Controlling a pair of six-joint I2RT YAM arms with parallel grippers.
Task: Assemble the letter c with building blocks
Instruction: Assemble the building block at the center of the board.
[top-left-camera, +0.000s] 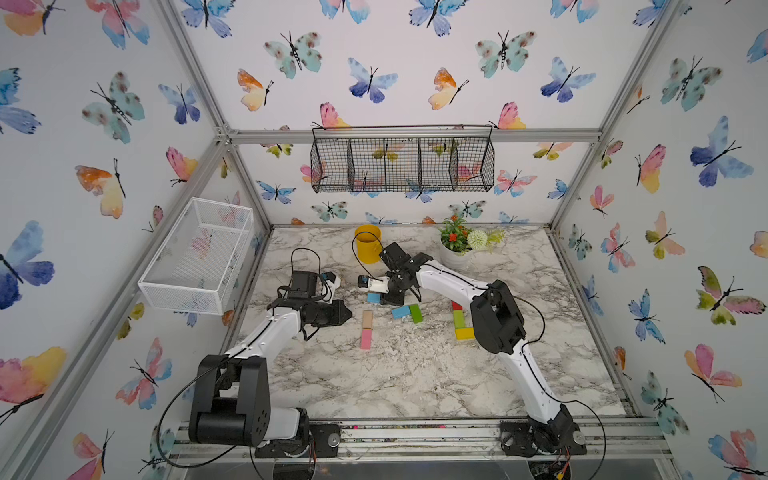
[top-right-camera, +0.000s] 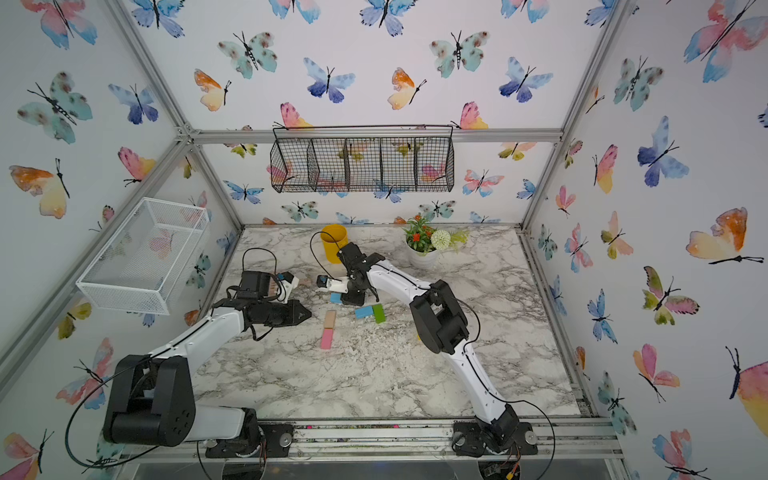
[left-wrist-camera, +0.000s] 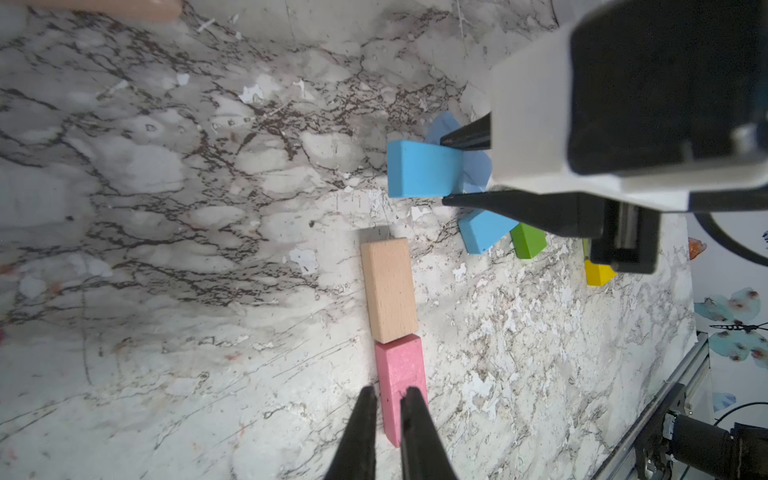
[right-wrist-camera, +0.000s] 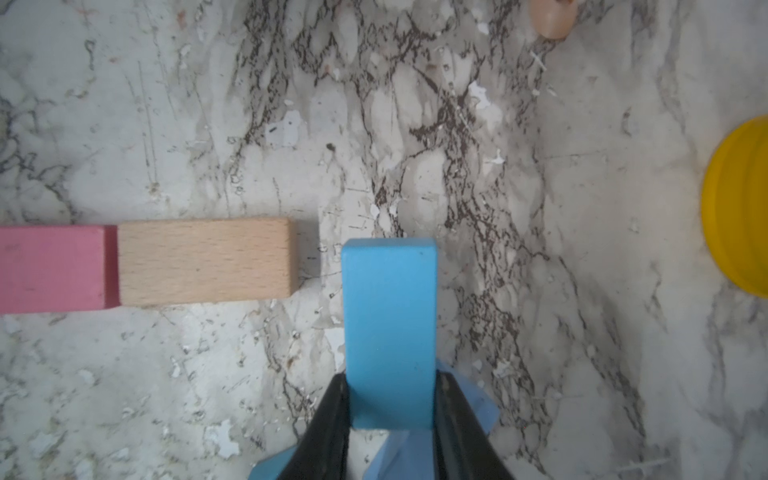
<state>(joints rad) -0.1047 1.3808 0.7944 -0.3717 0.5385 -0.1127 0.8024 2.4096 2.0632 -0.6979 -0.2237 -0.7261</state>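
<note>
Blue block (right-wrist-camera: 390, 328) seemingly clear of tan block (right-wrist-camera: 205, 262).

We are seeing a yellow cup (top-left-camera: 368, 243) standing at the back of the marble tabletop (top-left-camera: 415, 374), with a white pot of orange and white flowers (top-left-camera: 456, 258) sitting well apart from it. A black wire basket (top-left-camera: 402, 164) is hanging on the butterfly-papered back wall, and a white mesh basket (top-left-camera: 195, 257) is hanging on a side wall.
</note>
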